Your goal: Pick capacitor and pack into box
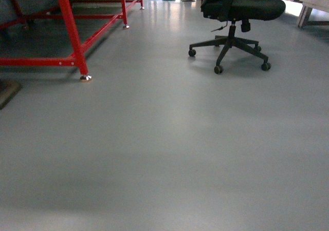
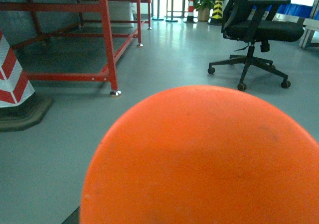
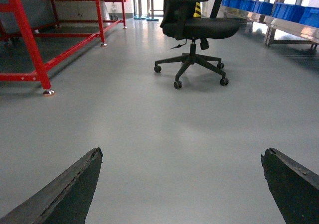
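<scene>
The box is out of view in every frame. A large smooth orange rounded thing fills the lower part of the left wrist view, very close to the camera. I cannot tell whether it is the capacitor. It hides the left gripper's jaws, and only a dark sliver shows at the bottom left edge. In the right wrist view my right gripper is open, its two dark fingertips far apart over bare grey floor, with nothing between them. Neither gripper shows in the head view.
A red steel frame stands on the grey floor at the left. A black wheeled office chair is ahead on the right. A red-and-white striped cone sits at the left. Blue bins line a shelf far right.
</scene>
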Robot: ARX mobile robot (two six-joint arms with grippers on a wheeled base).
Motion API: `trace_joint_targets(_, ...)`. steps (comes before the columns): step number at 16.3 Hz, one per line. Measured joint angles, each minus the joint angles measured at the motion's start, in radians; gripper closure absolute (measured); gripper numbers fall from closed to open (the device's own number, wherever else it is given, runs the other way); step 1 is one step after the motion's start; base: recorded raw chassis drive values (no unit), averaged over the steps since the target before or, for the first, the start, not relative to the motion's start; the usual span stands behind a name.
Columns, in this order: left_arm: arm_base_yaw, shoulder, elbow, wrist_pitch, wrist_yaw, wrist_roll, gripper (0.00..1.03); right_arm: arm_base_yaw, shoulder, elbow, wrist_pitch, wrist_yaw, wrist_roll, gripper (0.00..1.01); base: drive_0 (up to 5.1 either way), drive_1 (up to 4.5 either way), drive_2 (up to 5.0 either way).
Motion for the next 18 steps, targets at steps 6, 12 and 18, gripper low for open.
trace_joint_targets(6, 0.0, 0.0, 0.0, -0.001, 0.0, 0.0, 0.6, 0.0, 0.0, 0.0, -0.001, 0.0, 0.0, 0.03, -5.1, 2.36, 2.4)
trace_joint_targets(12, 0.0, 0.0, 0.0, -0.001, 0.0, 0.0, 0.6, 0.0, 0.0, 0.0, -0.002, 0.0, 0.0, 0.03, -5.0, 2.38, 2.4)
trace_joint_targets(18, 0.0, 0.0, 0.0, 0.001, 0.001, 0.0, 0.6, 0.0, 0.0, 0.0, 0.0, 0.0, 0.0, 0.03, -5.0, 2.37, 2.4)
